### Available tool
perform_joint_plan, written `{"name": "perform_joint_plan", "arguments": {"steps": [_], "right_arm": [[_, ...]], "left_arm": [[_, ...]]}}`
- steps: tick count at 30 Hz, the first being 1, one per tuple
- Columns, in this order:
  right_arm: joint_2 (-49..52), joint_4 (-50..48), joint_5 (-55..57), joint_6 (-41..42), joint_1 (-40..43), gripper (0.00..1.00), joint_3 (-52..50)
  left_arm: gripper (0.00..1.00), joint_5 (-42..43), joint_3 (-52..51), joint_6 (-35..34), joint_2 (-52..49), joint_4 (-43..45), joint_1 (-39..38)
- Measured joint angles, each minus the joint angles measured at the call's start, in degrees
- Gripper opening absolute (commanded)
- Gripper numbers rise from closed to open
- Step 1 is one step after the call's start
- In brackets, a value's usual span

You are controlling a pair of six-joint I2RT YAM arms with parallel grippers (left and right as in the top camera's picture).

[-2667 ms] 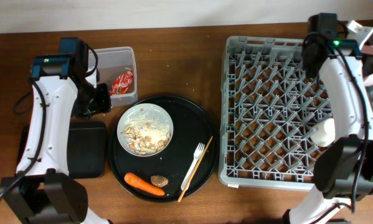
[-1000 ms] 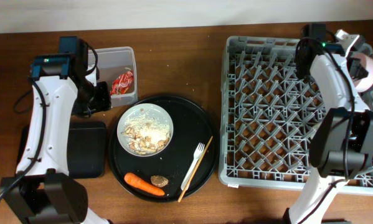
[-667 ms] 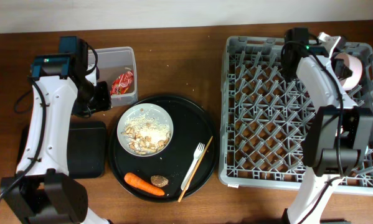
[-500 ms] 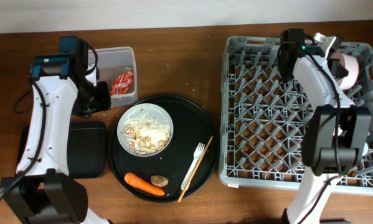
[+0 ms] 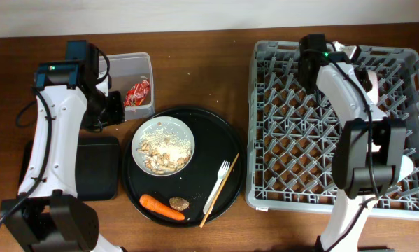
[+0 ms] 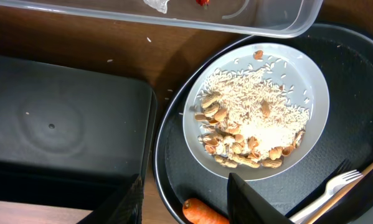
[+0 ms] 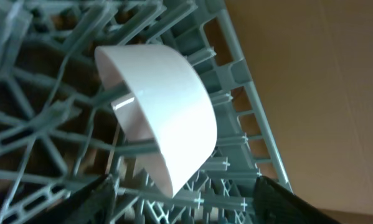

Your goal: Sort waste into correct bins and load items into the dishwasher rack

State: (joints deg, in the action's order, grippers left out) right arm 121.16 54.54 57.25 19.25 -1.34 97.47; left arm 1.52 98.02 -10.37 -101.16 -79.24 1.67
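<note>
A pale pink bowl (image 7: 164, 118) lies on its side among the pegs of the grey dishwasher rack (image 5: 293, 140), near the far edge (image 5: 369, 75). My right gripper (image 7: 189, 202) stands open just left of the bowl, holding nothing. My left gripper (image 6: 186, 205) is open and empty, hovering over the rim of the round black tray (image 6: 174, 143) with an orange carrot (image 6: 205, 214) on it. The white plate (image 5: 164, 145) carries rice-like crumbs. A red wrapper (image 5: 138, 93) lies in the clear tub (image 5: 129, 63). The shallow black tray (image 5: 97, 168) sits at the left.
A white fork (image 5: 219, 183) and a stick (image 5: 225, 187) lie on the round black tray (image 5: 223, 140), with a small brown lump (image 5: 179, 204) beside the carrot (image 5: 161, 207). A small cream cup (image 5: 405, 165) shows at the rack's right side.
My right gripper has opened and let go of the pink bowl, which now rests in the rack. The right arm swung left. The left arm has not moved.
</note>
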Motion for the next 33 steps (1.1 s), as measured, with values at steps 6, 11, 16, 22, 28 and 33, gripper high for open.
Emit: {"name": "perform_joint_plan", "arguments": {"steps": [6,11,16,22,28,33], "right_arm": [[-0.5,3.3,-6.3,0.1,-1.0,0.75,0.0],[-8.3,6.3,-15.0,0.2,-1.0,0.84,-0.3],[-25.8,12.7,-34.9,-1.9,-0.9,0.95,-0.3],[-31.3,23.7,-67.2,-13.3,-1.2,0.95,-0.2],[-30.9,30.8,-77.9,-17.7,-6.3,0.91,-0.2],[-30.9,35.6,-71.5,-16.2,-7.2,0.91,-0.2]], "left_arm": [[0.43,0.0,0.0,0.0,0.0,0.2,0.0],[0.5,0.0,0.0,0.0,0.0,0.2,0.0],[0.51,0.0,0.0,-0.2,0.0,0.1,0.0],[0.52,0.1,0.0,-0.2,0.0,-1.5,0.0],[0.6,0.2,0.0,-0.2,0.0,-1.1,-2.7],[0.67,0.4,-2.5,-0.4,0.0,5.4,-12.0]]}}
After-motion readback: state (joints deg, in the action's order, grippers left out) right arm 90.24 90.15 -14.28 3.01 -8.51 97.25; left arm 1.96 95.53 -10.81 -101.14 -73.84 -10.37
